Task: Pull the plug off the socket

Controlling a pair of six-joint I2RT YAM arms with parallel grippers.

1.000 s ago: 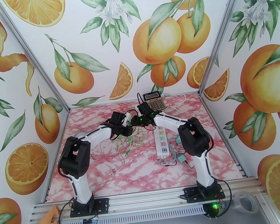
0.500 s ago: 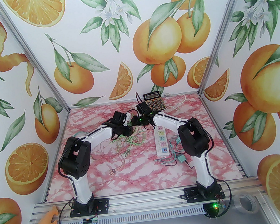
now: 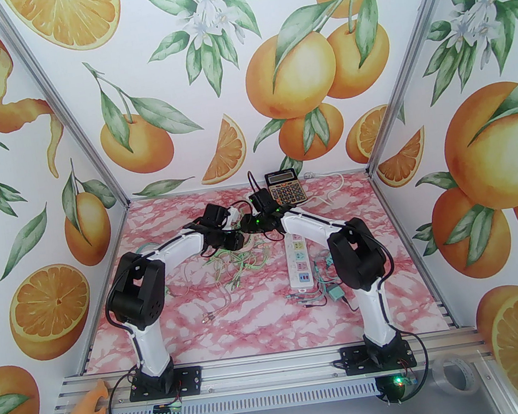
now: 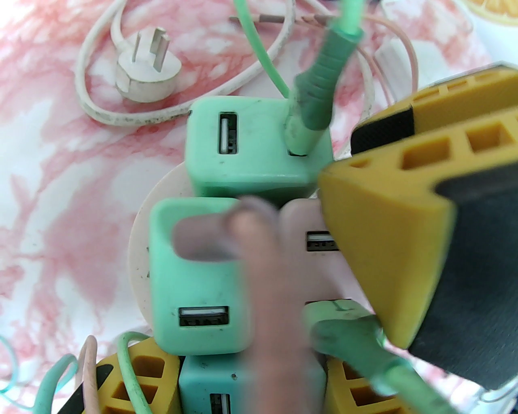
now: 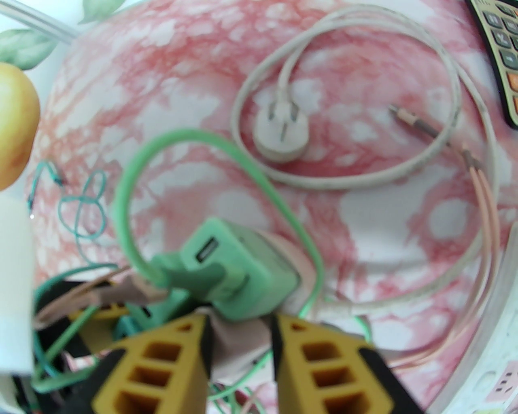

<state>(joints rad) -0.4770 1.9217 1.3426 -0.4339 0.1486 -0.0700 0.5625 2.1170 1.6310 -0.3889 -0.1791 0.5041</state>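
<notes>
Pink plug point(image 4: 301, 220) is sitting in the round white socket point(image 4: 135, 250) at far-centre of the table point(image 3: 237, 327), right gripper point(image 5: 238, 323) clamping it. Left gripper point(image 4: 247, 364) is gripping the teal charger point(image 4: 210, 384). Green chargers point(image 4: 194, 275) are crowding it, a pink cable point(image 4: 267, 291) is draping across, and the calculator point(image 3: 285, 187) is lying nearby.

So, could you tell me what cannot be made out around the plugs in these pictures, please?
- Top view: both wrists hide the socket.
- Left wrist view: a blurred pink cable and the right gripper cover much of the pink plug.
- Left wrist view: the bottom edge cuts off the left gripper, so its grip is unclear.
</notes>
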